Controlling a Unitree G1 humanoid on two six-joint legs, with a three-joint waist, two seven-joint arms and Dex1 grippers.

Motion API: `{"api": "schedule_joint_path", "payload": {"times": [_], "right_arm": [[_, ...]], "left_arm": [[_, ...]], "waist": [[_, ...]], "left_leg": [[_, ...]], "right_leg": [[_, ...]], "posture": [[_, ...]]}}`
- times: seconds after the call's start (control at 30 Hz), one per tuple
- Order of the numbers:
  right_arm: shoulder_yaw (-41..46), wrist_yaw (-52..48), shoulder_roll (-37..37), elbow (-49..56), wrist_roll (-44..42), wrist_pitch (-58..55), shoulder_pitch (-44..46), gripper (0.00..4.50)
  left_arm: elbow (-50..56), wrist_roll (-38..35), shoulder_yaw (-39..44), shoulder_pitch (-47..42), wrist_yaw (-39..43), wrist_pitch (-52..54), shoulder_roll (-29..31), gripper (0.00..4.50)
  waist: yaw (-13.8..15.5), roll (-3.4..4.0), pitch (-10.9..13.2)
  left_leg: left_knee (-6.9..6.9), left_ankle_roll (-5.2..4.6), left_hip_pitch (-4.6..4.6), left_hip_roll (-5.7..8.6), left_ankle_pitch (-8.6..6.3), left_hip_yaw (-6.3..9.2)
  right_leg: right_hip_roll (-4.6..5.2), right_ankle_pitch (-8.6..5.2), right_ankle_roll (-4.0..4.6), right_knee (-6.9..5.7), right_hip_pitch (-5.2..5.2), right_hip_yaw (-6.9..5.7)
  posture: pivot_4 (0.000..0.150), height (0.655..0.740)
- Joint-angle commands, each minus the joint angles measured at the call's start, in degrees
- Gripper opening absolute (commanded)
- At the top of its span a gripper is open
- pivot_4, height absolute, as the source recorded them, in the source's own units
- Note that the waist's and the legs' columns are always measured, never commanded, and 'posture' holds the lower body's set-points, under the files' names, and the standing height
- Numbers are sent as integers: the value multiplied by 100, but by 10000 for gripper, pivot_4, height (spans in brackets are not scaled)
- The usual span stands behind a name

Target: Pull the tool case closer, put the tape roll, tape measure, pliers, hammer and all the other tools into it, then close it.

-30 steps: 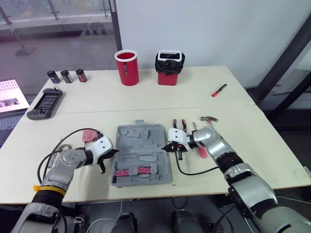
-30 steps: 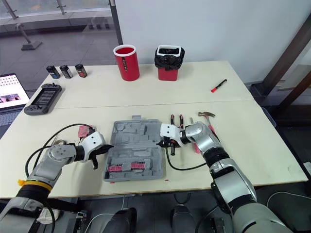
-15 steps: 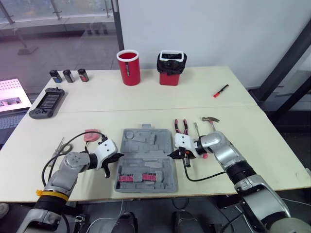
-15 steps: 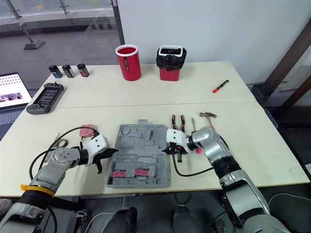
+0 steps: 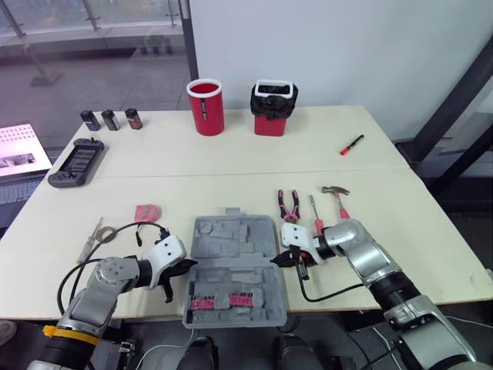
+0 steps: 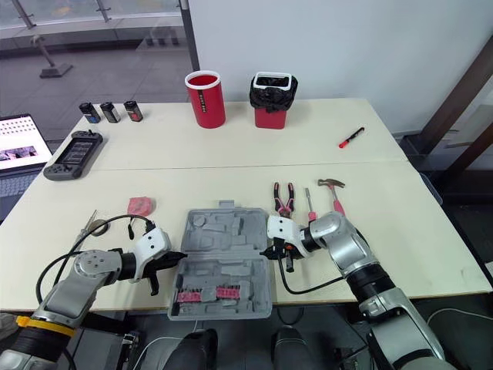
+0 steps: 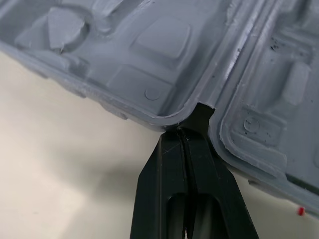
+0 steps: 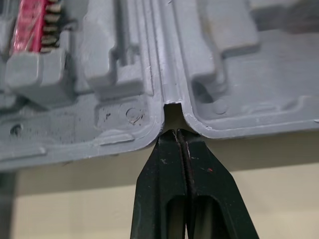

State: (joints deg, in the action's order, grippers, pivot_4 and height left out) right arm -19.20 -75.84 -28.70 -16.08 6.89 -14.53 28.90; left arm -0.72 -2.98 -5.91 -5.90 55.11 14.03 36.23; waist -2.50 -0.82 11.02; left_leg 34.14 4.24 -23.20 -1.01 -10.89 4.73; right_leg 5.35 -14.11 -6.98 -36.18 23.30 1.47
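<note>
The open grey tool case (image 5: 235, 266) lies near the table's front edge, with red bits in its near half. My left gripper (image 5: 186, 268) is shut, its tips pressed into the hinge notch on the case's left side (image 7: 185, 132). My right gripper (image 5: 279, 260) is shut too, tips in the hinge notch on the right side (image 8: 174, 133). Red-handled pliers (image 5: 290, 205), a screwdriver (image 5: 314, 217) and a hammer (image 5: 337, 197) lie right of the case. A pink tape measure (image 5: 147, 211) and a tape roll (image 5: 106, 231) lie to its left.
A red cup (image 5: 205, 106) and a black-lined red bin (image 5: 274, 108) stand at the back. A red marker (image 5: 350, 144) lies back right. A handheld console (image 5: 74, 163) and three small cans (image 5: 112, 119) sit back left. A thin metal tool (image 5: 90, 240) rests beside the tape roll.
The case has slid toward the table's front edge with both shut grippers at its hinge ends. The pliers, screwdriver and hammer stayed put and now lie farther back than the case's middle.
</note>
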Motion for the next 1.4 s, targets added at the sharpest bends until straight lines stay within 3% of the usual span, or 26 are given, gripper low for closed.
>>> {"api": "schedule_joint_path", "payload": {"times": [0.03,0.3,0.73,0.97,1.07,1.1,1.2,1.3,1.4], "right_arm": [[-109,-43,-26,379,-182,-112,-89,519],[-208,10,-136,447,-242,-302,-175,519],[64,171,-765,-35,-267,30,-157,519],[854,164,-1203,222,-1038,-302,-452,519],[1495,246,-1306,318,-1571,-632,-710,0],[1645,272,-1344,321,-1679,-649,-787,0],[2663,392,-1376,157,-2524,-1204,-1026,9300],[3432,438,-1635,-37,-2888,-1224,-1423,23815],[3988,485,-1890,-170,-3075,-1146,-1830,39703]], "left_arm": [[392,-179,-70,233,140,66,72,0],[704,-310,3,490,101,262,205,0],[-10,-306,353,392,-121,-219,478,0],[133,-996,1566,835,-621,-293,268,0],[310,-1507,2426,1384,-671,-357,172,8417],[398,-1675,2623,1529,-662,-324,129,13775],[539,-2158,3452,1979,-790,-539,-127,28975],[398,-2475,3993,2342,-702,-779,-320,44457],[239,-2689,4177,2589,-536,-867,-442,45000]], "waist": [[-6,0,0],[8,-1,-1],[32,-2,-1],[35,-4,1],[-10,-6,2],[-8,-6,3],[16,-5,3],[62,-11,2],[139,-11,2]], "left_leg": [[0,0,0,0,0,0],[1,0,-1,-1,0,0],[2,0,-1,0,0,-1],[4,0,-9,0,0,-1],[3,0,-9,-2,0,-1],[3,0,-9,-3,-1,-2],[5,0,-10,-3,-1,-4],[10,1,-12,-2,-1,-6],[10,1,-15,-1,-3,-13]], "right_leg": [[0,-4,8,0,0,0],[1,-7,12,3,0,0],[2,-8,14,6,-2,0],[3,-9,16,8,5,-1],[3,-9,16,8,6,-1],[3,-9,17,8,6,-1],[4,-10,20,10,6,0],[9,-10,21,15,3,0],[13,-12,23,28,4,0]], "posture": [[1500,7400],[1500,7400],[1500,7400],[1500,7400],[1500,7400],[1500,7400],[1500,7400],[1500,7400],[1500,7400]]}}
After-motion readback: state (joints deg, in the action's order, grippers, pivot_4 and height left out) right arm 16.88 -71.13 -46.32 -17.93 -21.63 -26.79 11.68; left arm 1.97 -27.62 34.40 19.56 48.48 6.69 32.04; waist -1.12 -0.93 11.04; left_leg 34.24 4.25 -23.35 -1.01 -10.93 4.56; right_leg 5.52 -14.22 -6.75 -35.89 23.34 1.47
